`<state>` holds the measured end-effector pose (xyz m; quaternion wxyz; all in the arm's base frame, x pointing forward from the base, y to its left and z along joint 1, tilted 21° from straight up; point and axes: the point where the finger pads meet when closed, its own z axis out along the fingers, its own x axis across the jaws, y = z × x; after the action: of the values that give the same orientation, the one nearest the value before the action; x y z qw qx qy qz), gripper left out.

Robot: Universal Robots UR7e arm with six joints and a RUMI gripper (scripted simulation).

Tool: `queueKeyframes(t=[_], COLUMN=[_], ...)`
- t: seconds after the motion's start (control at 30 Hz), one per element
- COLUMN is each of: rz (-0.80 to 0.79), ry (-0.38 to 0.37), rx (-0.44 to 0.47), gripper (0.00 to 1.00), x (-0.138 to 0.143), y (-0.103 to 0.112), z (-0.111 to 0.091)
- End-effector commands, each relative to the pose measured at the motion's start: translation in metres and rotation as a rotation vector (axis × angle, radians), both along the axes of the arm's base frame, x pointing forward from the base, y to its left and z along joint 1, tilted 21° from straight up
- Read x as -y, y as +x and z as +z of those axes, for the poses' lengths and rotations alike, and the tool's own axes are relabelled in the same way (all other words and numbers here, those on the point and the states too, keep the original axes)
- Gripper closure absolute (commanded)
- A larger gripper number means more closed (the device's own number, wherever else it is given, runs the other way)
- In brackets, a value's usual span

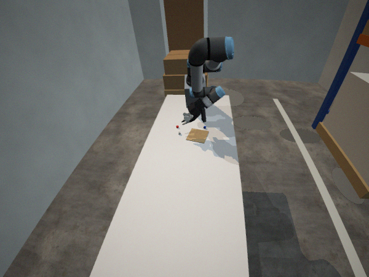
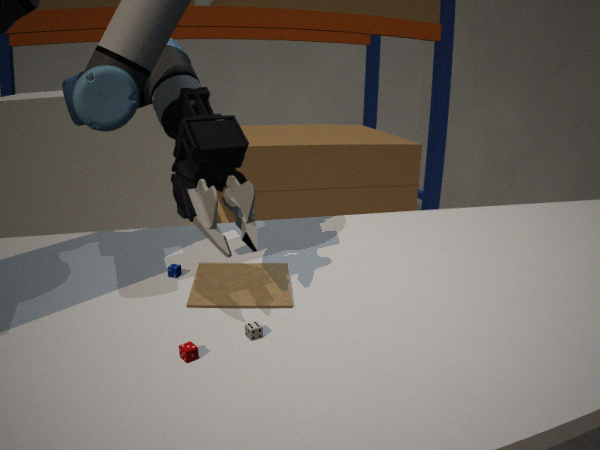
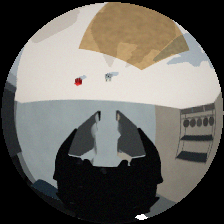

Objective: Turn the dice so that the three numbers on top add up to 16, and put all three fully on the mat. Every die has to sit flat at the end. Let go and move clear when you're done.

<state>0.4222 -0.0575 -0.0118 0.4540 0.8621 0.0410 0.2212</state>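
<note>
"Counting dice first, pls: how many on the counter [image 1: 181, 200] [image 2: 400, 325] [image 3: 45, 65]?"

"3 total: 1 red die [image 1: 177, 127] [image 2: 188, 352] [image 3: 78, 81], 1 white die [image 1: 179, 133] [image 2: 254, 330] [image 3: 108, 77], 1 blue die [image 1: 205, 127] [image 2: 174, 270]. All toward the short edge by the robot, per top view."

"And the mat [image 1: 197, 135] [image 2: 240, 285] [image 3: 135, 30]?"

"Just 1, flat, same end. 0 of 3 dice on it. Red & white are btwn the mat and the counter's left long edge in top view; blue's off the mat too, a bit nearer the robot's short edge, btwn the two far corners. White's closer to the mat than red is."

"Gripper [image 1: 183, 123] [image 2: 243, 252] [image 3: 108, 111]?"

"1 gripper, 2 fingers [image 2: 206, 210], tips a little apart w/ a narrow gap, nothing btwn 'em. It's up off the counter, touching 0 dice."

"Top nos.?"

"Can't read all 3, so no sum, sorry. Pips on red & white are visible in the ext. view, but too small to count for sure; blue's top is unclear."

"Anything past that short edge?"

"1 stack of boxes [image 1: 175, 67], approx. behind the arm."
</note>
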Motion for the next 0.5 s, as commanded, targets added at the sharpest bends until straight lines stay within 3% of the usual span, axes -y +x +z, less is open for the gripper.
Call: queueKeyframes(t=[0.0, 0.17, 0.47], rz=[0.010, 0.022, 0.080], ry=[0.029, 0.062, 0.209], rx=[-0.009, -0.019, -0.063], gripper=[0.82, 0.82, 0.82], x=[0.0020, 0.0039, 0.0118], y=[0.0003, 0.0002, 0.0001], z=[0.0013, 0.0025, 0.0085])
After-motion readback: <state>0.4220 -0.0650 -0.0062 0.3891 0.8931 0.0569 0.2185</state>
